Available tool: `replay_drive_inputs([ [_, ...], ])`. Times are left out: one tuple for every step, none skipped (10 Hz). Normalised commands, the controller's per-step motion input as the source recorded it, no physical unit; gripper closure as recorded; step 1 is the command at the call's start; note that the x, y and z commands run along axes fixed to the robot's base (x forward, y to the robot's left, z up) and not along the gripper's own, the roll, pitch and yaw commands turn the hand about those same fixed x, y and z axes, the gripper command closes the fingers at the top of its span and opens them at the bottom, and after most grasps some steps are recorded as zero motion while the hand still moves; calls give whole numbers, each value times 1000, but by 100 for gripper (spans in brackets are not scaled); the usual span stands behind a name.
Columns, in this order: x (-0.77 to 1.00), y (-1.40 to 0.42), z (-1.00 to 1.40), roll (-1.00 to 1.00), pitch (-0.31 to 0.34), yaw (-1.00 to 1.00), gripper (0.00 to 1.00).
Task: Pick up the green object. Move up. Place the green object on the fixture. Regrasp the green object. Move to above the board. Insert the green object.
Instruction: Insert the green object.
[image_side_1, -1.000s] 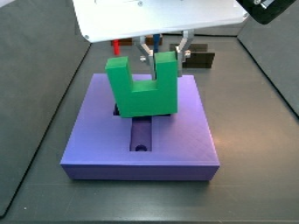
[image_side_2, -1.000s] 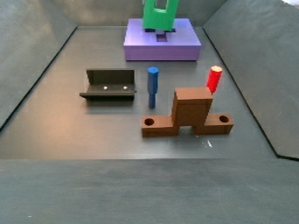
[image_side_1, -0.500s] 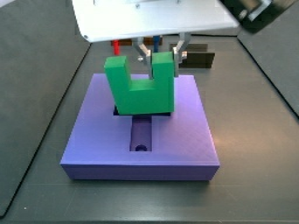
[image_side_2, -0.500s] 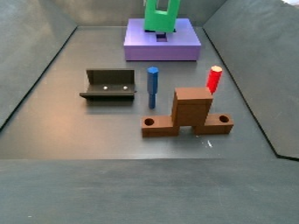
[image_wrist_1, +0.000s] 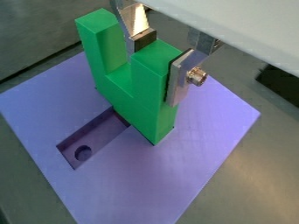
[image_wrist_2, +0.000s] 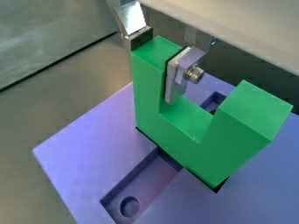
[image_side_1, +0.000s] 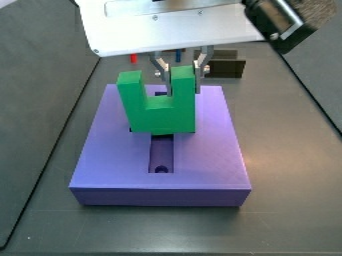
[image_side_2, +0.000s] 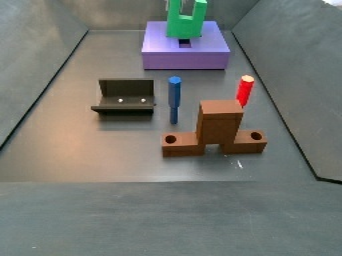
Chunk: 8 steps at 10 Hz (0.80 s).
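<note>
Green block (image_wrist_1: 131, 83) stands prongs up, its base sunk in the board's (image_side_1: 201, 165) recess. The gripper (image_wrist_2: 163, 54) pinches one prong between its plates. It looks rigid, light and smooth-sided, so I'd judge a flat squeeze on a prong holds it straight.
</note>
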Motion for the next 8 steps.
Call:
replay_drive_inputs([
  [60,-46,-206,67,0,657,100],
  [89,0,-277,0,43,174,100],
  [0,9,-220,31,111,-206,100],
  [0,37,-197,13,121,-369,100],
  [-63,71,-189,0,104,-377,100],
  [-240,123,-180,-19,7,-180,100],
  [-320,94,-157,-7,0,-117,100],
  [-246,29,-146,0,0,-69,100],
])
